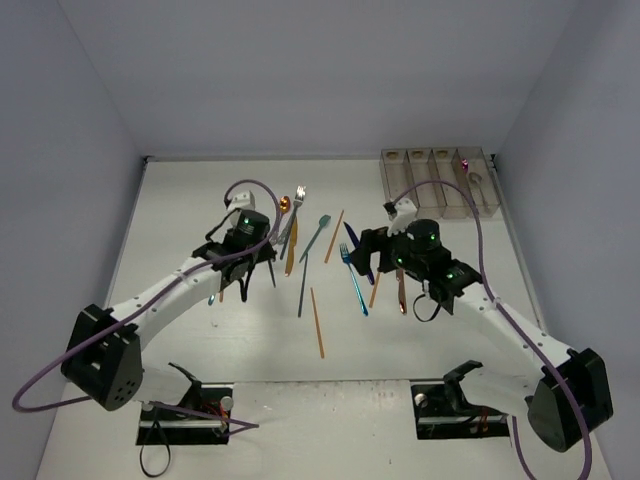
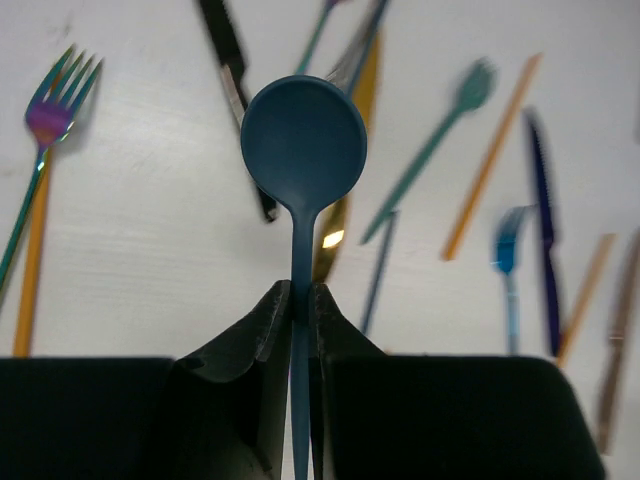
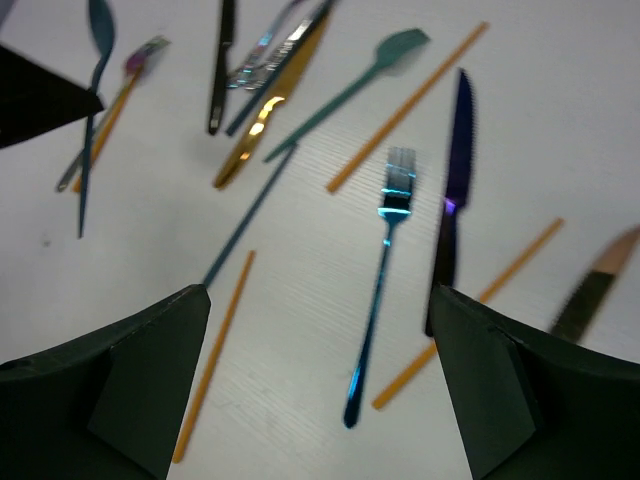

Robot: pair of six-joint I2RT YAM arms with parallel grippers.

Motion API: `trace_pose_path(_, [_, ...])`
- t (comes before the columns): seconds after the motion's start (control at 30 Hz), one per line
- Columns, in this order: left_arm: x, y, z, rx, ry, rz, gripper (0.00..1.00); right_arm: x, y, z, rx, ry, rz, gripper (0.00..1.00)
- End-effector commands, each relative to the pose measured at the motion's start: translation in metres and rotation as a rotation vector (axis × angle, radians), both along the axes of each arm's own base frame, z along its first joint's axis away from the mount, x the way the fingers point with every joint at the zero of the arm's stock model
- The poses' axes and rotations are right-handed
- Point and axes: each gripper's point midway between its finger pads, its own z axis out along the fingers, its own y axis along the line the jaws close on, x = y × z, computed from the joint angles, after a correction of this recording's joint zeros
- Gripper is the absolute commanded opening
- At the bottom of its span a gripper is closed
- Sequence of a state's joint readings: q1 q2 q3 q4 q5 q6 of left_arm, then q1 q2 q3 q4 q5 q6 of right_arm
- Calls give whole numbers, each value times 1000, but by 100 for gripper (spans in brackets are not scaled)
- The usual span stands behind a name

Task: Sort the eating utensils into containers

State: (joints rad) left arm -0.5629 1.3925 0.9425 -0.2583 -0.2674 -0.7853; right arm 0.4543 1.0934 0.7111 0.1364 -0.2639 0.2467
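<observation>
Left gripper (image 2: 300, 300) sits clamped on the blue spoon (image 2: 303, 130) handle. It is clear; now pass it to the right gripper for the containers (image 1: 397, 185), far right. Right gripper (image 3: 318, 300) hangs wide apart over the blue fork (image 3: 385, 260).

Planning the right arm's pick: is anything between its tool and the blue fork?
Nothing visible does. The right tool hangs open over the blue fork, with bare space between them. The purple knife lies beside the fork, not touching it.

We get soft overhead light on the white table (image 1: 270, 360), with faint shadows. The teal spoon (image 2: 303, 135) is sharp in the left wrist view; the right wrist view is blurred, with glare on the gold knife (image 3: 262, 118).
</observation>
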Motion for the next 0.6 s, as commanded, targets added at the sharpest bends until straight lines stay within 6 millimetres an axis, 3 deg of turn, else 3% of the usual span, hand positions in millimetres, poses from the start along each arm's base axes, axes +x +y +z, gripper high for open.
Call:
trace_pose_path(0.0, [23, -37, 95, -246, -246, -67, 0, -6, 64, 66, 162, -179, 189, 90])
trace_pose_path(0.13, [20, -54, 127, -392, -301, -94, 0, -22, 104, 86, 196, -232, 268, 89])
trace_pose_path(0.23, [18, -61, 144, -453, -332, -110, 0, -26, 123, 90, 200, -243, 297, 89])
trace_pose_path(0.37, [12, -74, 162, -496, -368, -142, 0, -27, 137, 92, 218, -253, 306, 88])
trace_pose_path(0.57, [3, -87, 171, -540, -383, -169, 0, -18, 146, 93, 217, -271, 274, 83])
